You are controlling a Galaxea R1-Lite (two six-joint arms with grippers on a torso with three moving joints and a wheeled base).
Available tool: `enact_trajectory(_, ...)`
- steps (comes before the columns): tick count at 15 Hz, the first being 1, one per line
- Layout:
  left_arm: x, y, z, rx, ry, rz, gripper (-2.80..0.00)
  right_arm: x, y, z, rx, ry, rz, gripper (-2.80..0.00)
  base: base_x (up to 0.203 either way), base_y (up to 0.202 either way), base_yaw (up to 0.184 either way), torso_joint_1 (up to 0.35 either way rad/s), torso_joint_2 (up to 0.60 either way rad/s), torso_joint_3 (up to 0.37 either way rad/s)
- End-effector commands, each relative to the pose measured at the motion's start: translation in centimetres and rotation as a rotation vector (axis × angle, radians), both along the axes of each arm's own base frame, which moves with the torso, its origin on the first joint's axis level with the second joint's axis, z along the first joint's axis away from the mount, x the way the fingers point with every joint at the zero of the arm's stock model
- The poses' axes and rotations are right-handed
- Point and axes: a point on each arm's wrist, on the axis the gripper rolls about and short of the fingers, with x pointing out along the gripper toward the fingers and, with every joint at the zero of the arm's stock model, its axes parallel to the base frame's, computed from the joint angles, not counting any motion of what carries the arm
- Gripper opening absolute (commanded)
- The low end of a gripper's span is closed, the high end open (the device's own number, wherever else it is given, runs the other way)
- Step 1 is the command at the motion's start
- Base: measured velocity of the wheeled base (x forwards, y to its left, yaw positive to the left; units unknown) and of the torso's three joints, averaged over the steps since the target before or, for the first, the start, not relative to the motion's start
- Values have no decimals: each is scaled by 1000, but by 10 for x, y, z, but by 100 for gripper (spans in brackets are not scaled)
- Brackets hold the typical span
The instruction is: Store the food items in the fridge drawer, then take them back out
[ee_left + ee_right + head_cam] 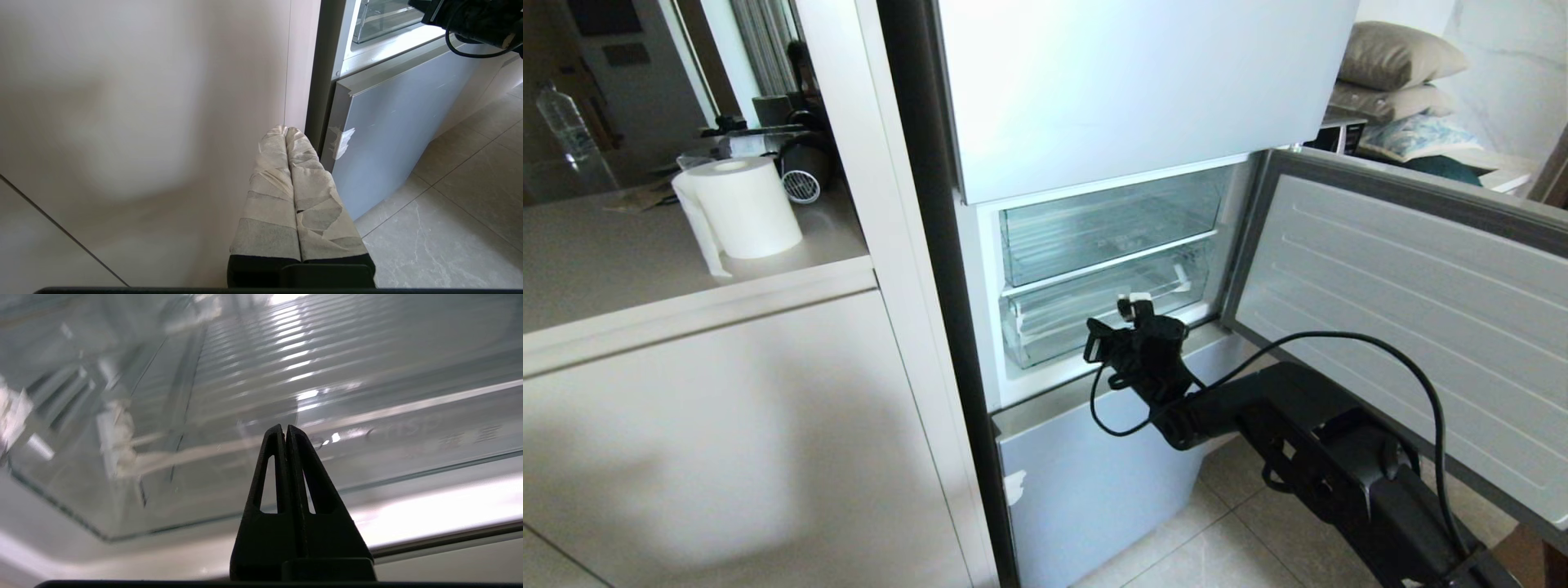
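Pale floor tiles (1217, 547) lie under a grey fridge (1127, 82) whose middle door (1413, 318) is swung open to the robot's right. Inside the open compartment two clear drawers sit one above the other. The lower one, the fridge drawer (1094, 314), has a ribbed bottom and a whitish tape patch at its front corner; it looks pushed in, and I cannot see any food inside it.

The right gripper (1131, 309) reaches up to the front lip of this drawer, its black fingers (286, 457) pressed together with nothing between them. Whether they touch the lip I cannot tell.

The left gripper (287, 130) hangs low beside the beige cabinet (143, 122), its tape-wrapped fingers also clenched and empty.

On the counter (621, 261) to the left stands a white paper roll (743, 204).
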Motion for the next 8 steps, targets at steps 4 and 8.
enact_trajectory(4, 0, 0, 0, 0, 0, 0, -280, -3, 5, 6, 3, 0, 23, -280, 0, 0, 0, 0, 0, 0)
enact_trajectory(8, 0, 0, 0, 0, 0, 0, -280, -4, 4, 14, 24, -12, 18, -280, 0, 0, 0, 0, 0, 0)
